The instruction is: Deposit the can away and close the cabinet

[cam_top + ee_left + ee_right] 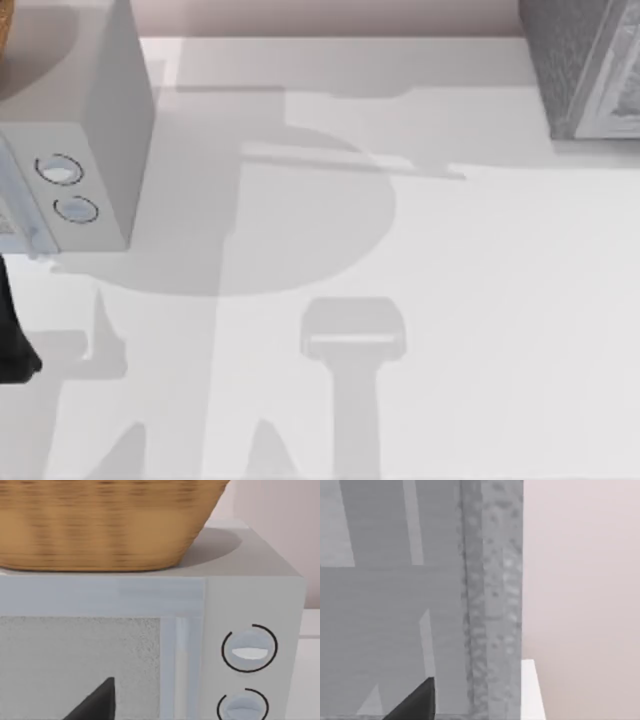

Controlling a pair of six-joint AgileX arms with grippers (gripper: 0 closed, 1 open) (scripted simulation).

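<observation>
Counting one microwave (100, 130) at the left side of the white table (450, 350), front turned toward the near edge. Bearing two round dials on that front, the upper dial (249, 648) sitting directly over the lower dial (243, 706), both beside the speckled door (80, 665). Carrying one wicker basket (100, 525) on the microwave's roof, resting flat there.

Holding the left gripper (95, 702) low and close before the microwave's door; not telling from these views whether spread or pressed together. Showing the left arm (12, 330) as a dark shape just in front of the microwave, at the table's left edge.

Standing well apart from the microwave, across the table at the far right corner: one grey cabinet (580, 60) with a speckled side. Hovering the right gripper (415, 702) close against the cabinet's smooth grey wall, beside its speckled edge, far from the microwave; spread or pressed together, again not telling.

Stretching over the table between microwave and cabinet: soft grey shadows.
</observation>
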